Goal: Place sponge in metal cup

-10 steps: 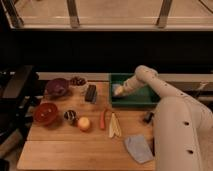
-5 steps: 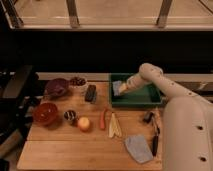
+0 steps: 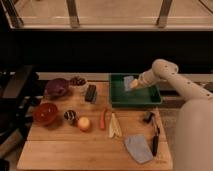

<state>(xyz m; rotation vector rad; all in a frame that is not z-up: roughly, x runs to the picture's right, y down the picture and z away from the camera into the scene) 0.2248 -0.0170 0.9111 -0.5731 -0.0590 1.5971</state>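
The pale blue-grey sponge (image 3: 128,82) is in my gripper (image 3: 133,84), held just above the green tray (image 3: 134,100) at the back right of the wooden table. The gripper is shut on it, and the arm reaches in from the right. The small dark metal cup (image 3: 70,116) stands at the middle left of the table, between the red bowl (image 3: 45,113) and the orange fruit (image 3: 84,123), far to the left of the gripper.
A purple bowl (image 3: 57,87), a small white bowl of dark contents (image 3: 77,80) and a dark oblong block (image 3: 90,93) sit at the back left. A red pepper (image 3: 103,119) and a yellow item (image 3: 114,126) lie mid-table. A grey cloth (image 3: 138,148) and dark utensils (image 3: 155,140) lie front right.
The gripper has risen from the left part of the tray and moved a little right, with the sponge in it. Nothing else on the table has moved.
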